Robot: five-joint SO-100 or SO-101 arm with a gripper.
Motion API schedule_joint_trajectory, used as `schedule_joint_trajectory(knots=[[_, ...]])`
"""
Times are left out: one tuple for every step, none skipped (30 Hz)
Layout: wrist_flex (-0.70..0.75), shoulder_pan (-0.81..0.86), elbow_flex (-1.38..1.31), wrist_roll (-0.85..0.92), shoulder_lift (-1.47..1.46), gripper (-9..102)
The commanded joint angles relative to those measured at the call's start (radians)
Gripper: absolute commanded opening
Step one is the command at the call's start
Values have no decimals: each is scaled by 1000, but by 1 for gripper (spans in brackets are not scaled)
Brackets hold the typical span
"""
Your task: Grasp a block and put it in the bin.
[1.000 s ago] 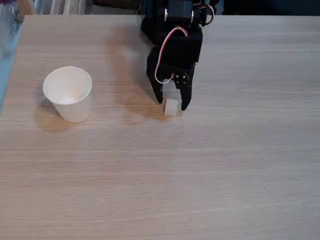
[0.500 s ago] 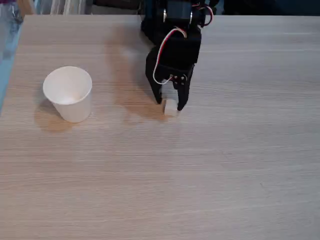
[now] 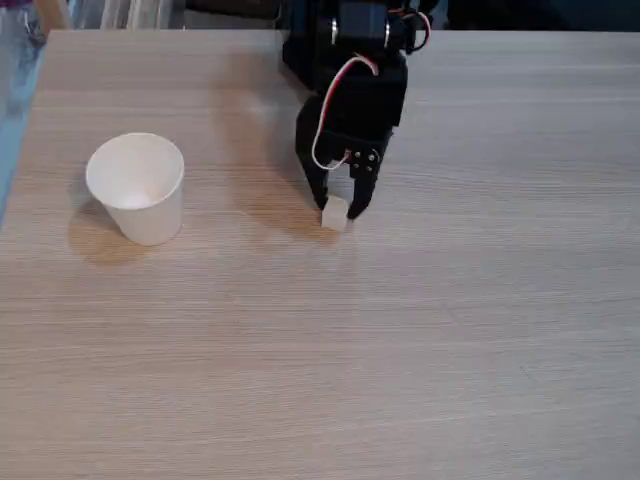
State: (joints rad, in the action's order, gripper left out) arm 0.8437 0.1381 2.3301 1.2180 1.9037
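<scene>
The table (image 3: 420, 330) is pale wood with fine horizontal grain. The bin (image 3: 137, 188) is plain white — no print. The block (image 3: 334, 214) is white with beige-tinted sides. The gripper (image 3: 338, 207) is black, trailed by red-and-white wires (image 3: 322, 110).

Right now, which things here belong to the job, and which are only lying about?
Job:
- block, between the fingers of the gripper
- cup, upright, left of the block

Not the job:
- table
- blurred items along the far edge, too unclear to name
</scene>
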Motion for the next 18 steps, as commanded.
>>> schedule_joint_trajectory(knots=[[-8,-5,-9,-3,0,7],[-9,-5,-9,0,2,6],[-11,-3,-9,3,5,5],[-14,-2,-9,5,8,5],[-18,-2,-9,8,14,5],[-21,0,-9,12,20,5],[-23,0,-9,18,28,5],[-23,0,-9,21,37,5],[-25,-2,-9,26,46,4],[-25,-3,-9,29,57,3],[-25,-5,-9,34,69,3],[-25,-5,-9,38,84,3],[-25,-5,-9,46,100,3],[-25,-5,-9,51,117,3],[-25,-5,-8,60,135,3],[-25,-3,-6,67,155,3],[-25,-2,-5,78,175,3],[-25,2,-3,89,195,3]])
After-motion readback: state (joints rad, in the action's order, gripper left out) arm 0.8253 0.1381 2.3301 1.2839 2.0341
